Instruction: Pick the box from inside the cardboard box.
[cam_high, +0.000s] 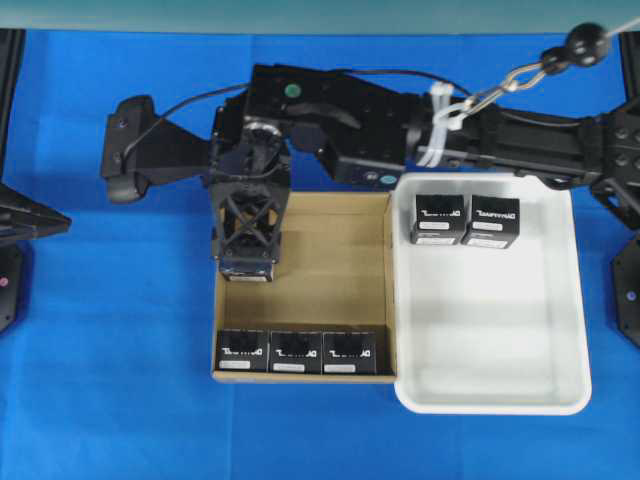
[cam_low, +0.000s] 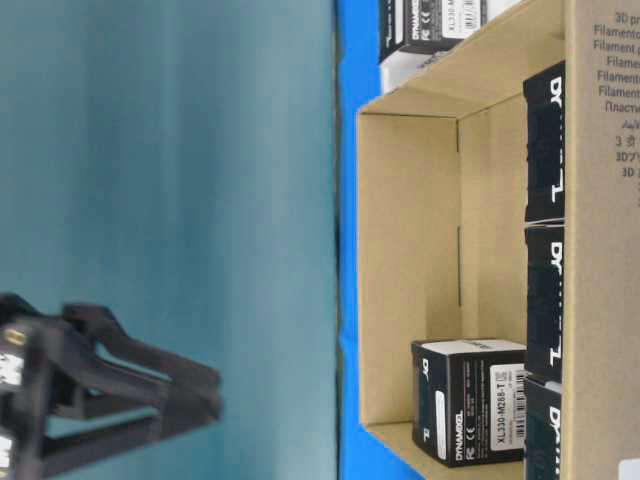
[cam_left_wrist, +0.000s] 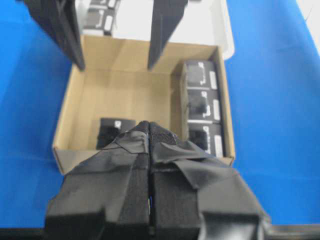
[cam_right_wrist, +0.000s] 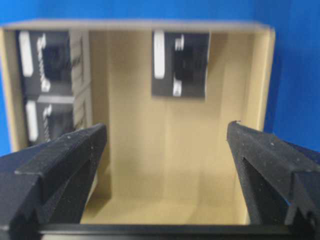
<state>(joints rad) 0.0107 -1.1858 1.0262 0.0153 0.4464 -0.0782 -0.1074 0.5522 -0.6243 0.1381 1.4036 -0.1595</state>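
The cardboard box (cam_high: 320, 275) was plain tan and the tray (cam_high: 500, 340) white. Boxes (cam_high: 296, 351) were black with white lettering, on a bright blue counter (cam_high: 110, 350).

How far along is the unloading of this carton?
Done: two black boxes sit in the white tray. In hand: the right gripper, open, hangs over the lone box in the cardboard box, gripping nothing. Left: that box and the row of three.
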